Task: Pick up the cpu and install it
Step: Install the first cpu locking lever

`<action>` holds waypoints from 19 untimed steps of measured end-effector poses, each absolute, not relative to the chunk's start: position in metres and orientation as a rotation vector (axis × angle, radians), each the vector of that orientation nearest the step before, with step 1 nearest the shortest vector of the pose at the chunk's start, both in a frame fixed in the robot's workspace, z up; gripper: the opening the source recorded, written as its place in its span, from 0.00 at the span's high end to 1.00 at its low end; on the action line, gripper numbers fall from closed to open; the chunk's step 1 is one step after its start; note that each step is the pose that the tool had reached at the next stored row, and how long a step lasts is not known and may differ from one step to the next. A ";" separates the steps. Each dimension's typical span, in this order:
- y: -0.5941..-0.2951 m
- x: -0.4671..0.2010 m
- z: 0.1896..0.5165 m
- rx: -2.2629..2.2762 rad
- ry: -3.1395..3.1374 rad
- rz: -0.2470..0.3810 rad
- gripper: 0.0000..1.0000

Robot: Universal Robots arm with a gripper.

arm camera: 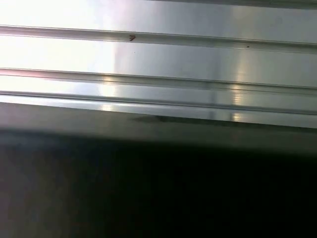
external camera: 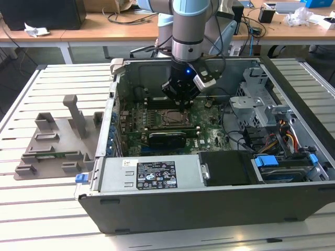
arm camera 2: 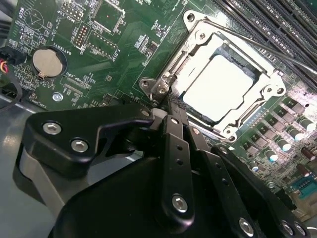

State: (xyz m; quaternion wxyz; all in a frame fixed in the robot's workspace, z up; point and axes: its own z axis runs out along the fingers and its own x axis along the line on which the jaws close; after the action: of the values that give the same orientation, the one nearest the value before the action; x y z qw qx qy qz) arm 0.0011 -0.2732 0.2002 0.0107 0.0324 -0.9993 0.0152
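Since the cpu (arm camera 2: 220,91) already sits flat inside the motherboard socket (arm camera 2: 270,94), you're basically past the pick-up part. Your hand (arm camera 2: 171,106) hangs just beside the socket's corner, fingers pinched together on nothing, so seating looks done as far as I can judge.

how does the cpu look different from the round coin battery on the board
The cpu is a square, pale silver plate; the coin battery is a smaller round disc. The cpu sits inside the metal socket frame, near the gripper; the coin battery sits in an open black holder farther off. Both lie flat on the green motherboard.
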 end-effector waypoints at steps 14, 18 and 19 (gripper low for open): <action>-0.275 0.001 0.209 0.101 -3.120 0.042 0.89; -0.284 0.001 0.210 0.101 -3.118 0.079 0.89; -0.289 0.001 0.210 0.101 -3.118 0.082 0.89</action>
State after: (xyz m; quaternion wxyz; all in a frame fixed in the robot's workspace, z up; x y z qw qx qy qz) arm 0.0011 -0.2887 0.2101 0.0106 0.0322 -0.9991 0.0263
